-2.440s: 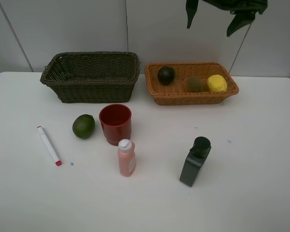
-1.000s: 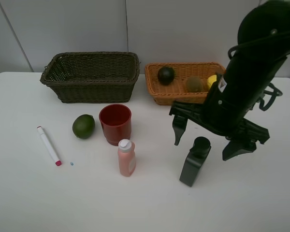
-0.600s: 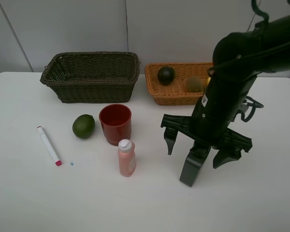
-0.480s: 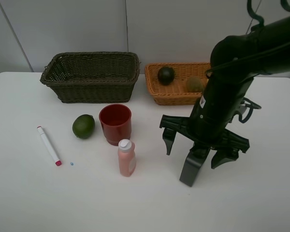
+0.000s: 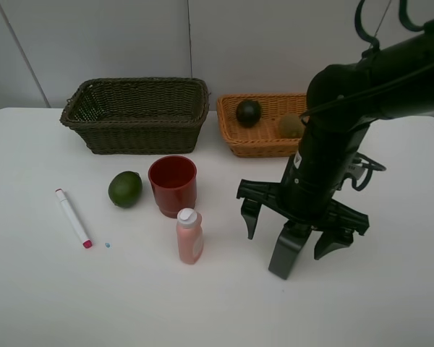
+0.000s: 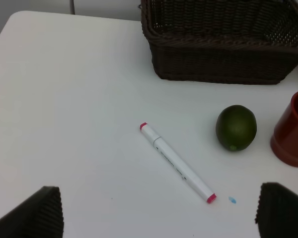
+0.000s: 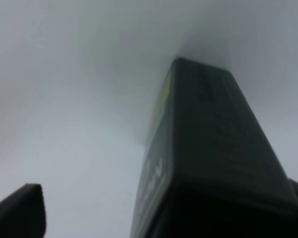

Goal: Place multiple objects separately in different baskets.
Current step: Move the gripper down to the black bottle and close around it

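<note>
My right gripper stands open over the black bottle, a finger on each side and its cap hidden under the wrist. The right wrist view shows the black bottle close up between the spread fingers. Only the left wrist view shows my left gripper, which is open above the white red-tipped marker with nothing in it. A green lime, a red cup and a pink bottle stand on the table. The tan basket holds a dark round fruit and a kiwi.
The dark olive basket stands at the back left with nothing showing inside. The marker lies near the table's left side. My right arm covers the right end of the tan basket. The white table spreads out on all sides.
My right arm has come down from the upper right and lowered its open fingers on either side of the black bottle. It now hides the lemon. Nothing on the table has moved.
</note>
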Tool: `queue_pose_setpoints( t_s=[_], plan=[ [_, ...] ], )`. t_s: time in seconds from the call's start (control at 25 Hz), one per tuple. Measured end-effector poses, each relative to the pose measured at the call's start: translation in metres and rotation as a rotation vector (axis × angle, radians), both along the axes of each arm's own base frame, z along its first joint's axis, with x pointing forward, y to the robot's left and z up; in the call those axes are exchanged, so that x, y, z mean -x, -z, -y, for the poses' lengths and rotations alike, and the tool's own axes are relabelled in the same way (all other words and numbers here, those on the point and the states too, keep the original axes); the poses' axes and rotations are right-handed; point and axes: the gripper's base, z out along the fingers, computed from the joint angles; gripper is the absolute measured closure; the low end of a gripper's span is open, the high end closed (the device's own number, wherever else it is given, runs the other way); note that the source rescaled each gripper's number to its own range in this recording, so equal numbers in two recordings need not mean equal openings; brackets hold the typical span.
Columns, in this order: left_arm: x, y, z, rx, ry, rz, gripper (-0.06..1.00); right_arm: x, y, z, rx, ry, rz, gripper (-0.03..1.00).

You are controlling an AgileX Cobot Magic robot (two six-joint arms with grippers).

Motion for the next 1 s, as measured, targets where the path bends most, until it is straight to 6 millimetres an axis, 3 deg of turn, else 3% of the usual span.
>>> queue_pose_setpoints(
  t_s=[0.08, 0.12, 0.24, 0.28, 1.0],
  plan=[
    [0.0000, 0.0000, 0.0000, 0.000, 0.000, 0.000, -0.06, 0.0001, 0.0000, -0.0001, -0.001, 0.001, -0.001, 0.13],
    [0.0000, 0.0000, 0.0000, 0.000, 0.000, 0.000, -0.06, 0.0001, 0.0000, -0.0002, -0.002, 0.002, -0.002, 0.29],
    [0.0000, 0.0000, 0.0000, 0.000, 0.000, 0.000, -0.06, 0.0007, 0.0003, -0.0002, -0.001, 0.006, -0.009, 0.97],
    [0.0000, 0.0000, 0.0000, 0.000, 0.000, 0.000, -0.06, 0.0005, 0.0003, -0.0004, -0.003, 0.008, -0.007, 0.89],
    [0.0000, 0.0000, 0.0000, 0.000, 0.000, 0.000, -0.06, 0.0005, 0.0003, -0.0004, -0.003, 0.008, -0.007, 0.92]
  ],
)
